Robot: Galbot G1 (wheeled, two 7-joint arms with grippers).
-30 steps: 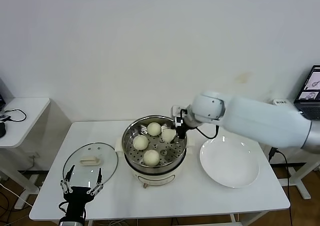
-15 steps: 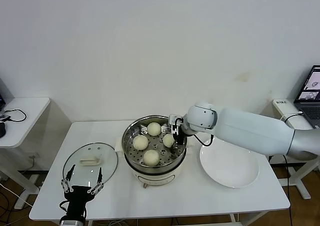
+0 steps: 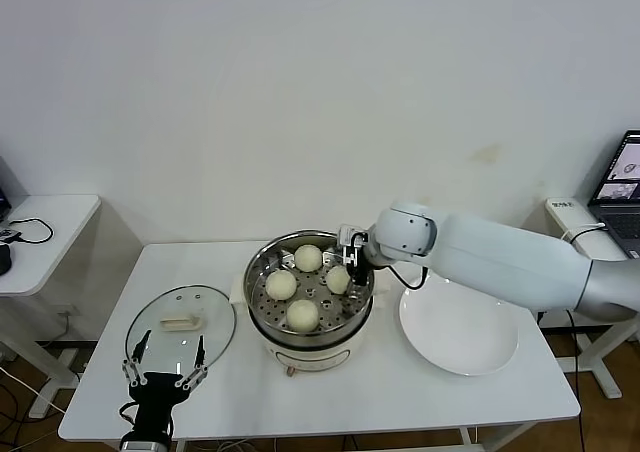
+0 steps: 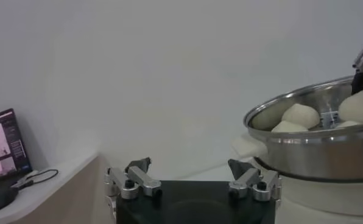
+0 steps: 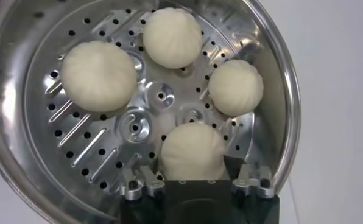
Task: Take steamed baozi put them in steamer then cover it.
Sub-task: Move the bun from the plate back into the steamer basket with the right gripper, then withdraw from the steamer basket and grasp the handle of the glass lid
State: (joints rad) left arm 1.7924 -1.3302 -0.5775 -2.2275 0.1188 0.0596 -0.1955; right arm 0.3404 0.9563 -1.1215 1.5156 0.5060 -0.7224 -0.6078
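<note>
Several cream-white baozi (image 5: 98,75) lie on the perforated floor of the shiny steel steamer (image 3: 262,317), which stands on its cream pot base at mid-table. My right gripper (image 3: 352,259) hangs just inside the steamer's right rim, over the rightmost baozi (image 3: 338,279). In the right wrist view that baozi (image 5: 192,151) rests on the floor between the spread fingers (image 5: 133,185) of the right gripper (image 5: 192,176), with a gap on each side. My left gripper (image 3: 163,372) waits open at the table's front left, and in its own view the left gripper (image 4: 187,167) holds nothing.
A round glass lid (image 3: 180,322) with a cream handle lies flat left of the steamer, just beyond the left gripper. A flat white plate (image 3: 460,327) sits to the steamer's right. A side table (image 3: 45,227) stands at far left.
The right gripper lowered the baozi it carried onto the steamer floor, then spread its fingers and let go. The left arm has not moved.
</note>
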